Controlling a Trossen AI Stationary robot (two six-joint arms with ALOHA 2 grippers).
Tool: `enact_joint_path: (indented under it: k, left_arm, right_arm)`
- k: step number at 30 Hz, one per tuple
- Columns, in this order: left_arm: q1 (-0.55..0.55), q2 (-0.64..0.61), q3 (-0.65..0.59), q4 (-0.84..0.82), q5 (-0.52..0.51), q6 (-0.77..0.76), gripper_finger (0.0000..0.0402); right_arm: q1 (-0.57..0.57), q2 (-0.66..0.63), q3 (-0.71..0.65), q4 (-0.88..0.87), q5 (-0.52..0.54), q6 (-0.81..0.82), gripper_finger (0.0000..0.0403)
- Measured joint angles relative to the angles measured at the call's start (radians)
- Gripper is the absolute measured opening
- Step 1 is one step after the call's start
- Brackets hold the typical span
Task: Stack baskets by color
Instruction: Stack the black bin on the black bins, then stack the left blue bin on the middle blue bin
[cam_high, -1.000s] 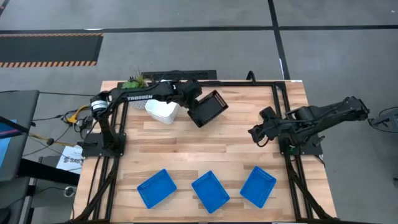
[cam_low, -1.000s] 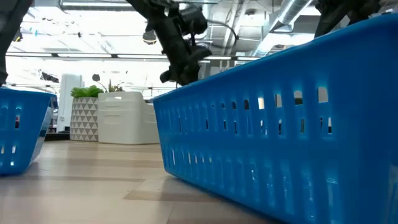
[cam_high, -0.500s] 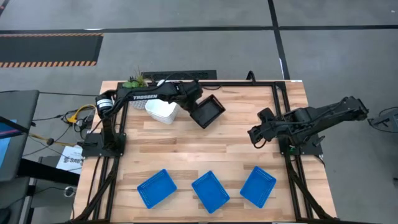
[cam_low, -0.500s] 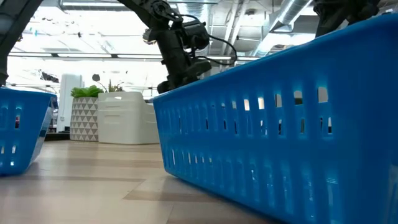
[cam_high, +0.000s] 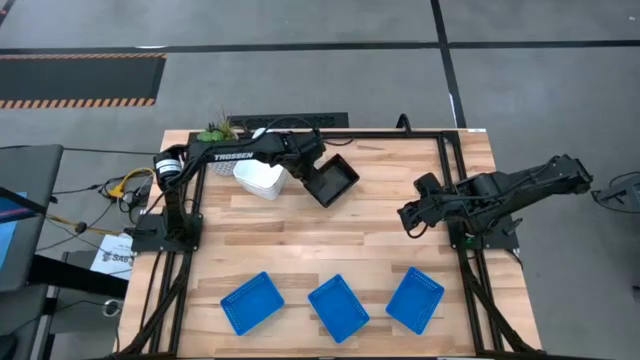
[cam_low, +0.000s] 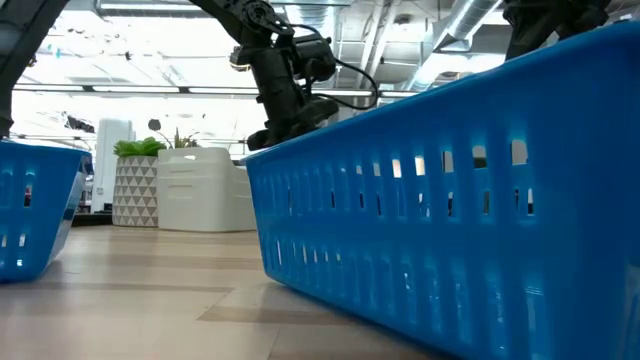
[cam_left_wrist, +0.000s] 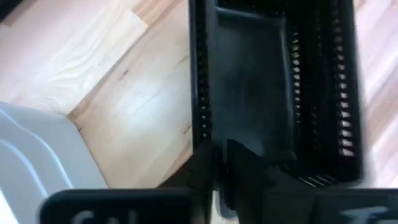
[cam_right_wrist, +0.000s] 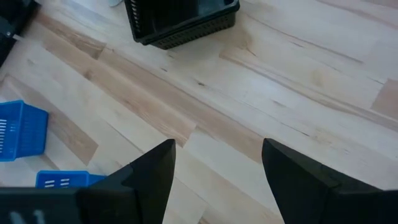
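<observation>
A black mesh-sided basket (cam_high: 335, 181) sits far of the table's middle, right beside the white baskets (cam_high: 260, 178). My left gripper (cam_high: 309, 176) reaches over the white baskets and is shut on the black basket's left end. Three blue baskets (cam_high: 251, 302) (cam_high: 337, 308) (cam_high: 415, 299) stand in a row along the near edge, each on its base. My right gripper (cam_high: 407, 215) hovers open at the right, above bare wood, with nothing between its fingers (cam_right_wrist: 149, 177). In the low view the left fingertips are hidden behind a blue basket (cam_low: 450, 200). My left gripper (cam_left_wrist: 221, 174) pinches the black basket's rim at the corner nearest the white baskets (cam_left_wrist: 206, 144), the wall running into the narrow gap between the two fingers. The fingers come slanting down from the table's left. The basket sits level, open side up, and seems to rest on the table.
A small green potted plant (cam_high: 217, 131) stands at the far left corner behind the white baskets. Black frame rails (cam_high: 450, 190) run along the table's left, far and right sides. Bare wood lies between the black basket and the blue row.
My left gripper has gone down with the black basket and tipped a little. The basket, held raised and tilted a second ago, has come down level next to the white baskets. For the last half second it has kept still.
</observation>
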Motion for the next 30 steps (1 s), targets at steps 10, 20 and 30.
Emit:
enact_joint_path:
  k: [10, 20, 30]
  left_arm:
    - [0.003, -0.006, 0.07, -0.123, 0.031, 0.057, 0.0185]
    - [-0.132, -0.173, 0.354, -0.611, 0.08, 0.064, 0.0212]
    - [-0.564, -0.481, 0.024, -0.606, -0.023, -0.461, 0.0213]
  right_arm:
    - [0.0, 0.0, 0.0, 0.0, 0.001, -0.008, 0.0264]
    - [0.0, 0.015, 0.0, -0.002, -0.01, -0.016, 0.0264]
    - [0.0, 0.035, -0.001, 0.01, -0.023, -0.053, 0.0264]
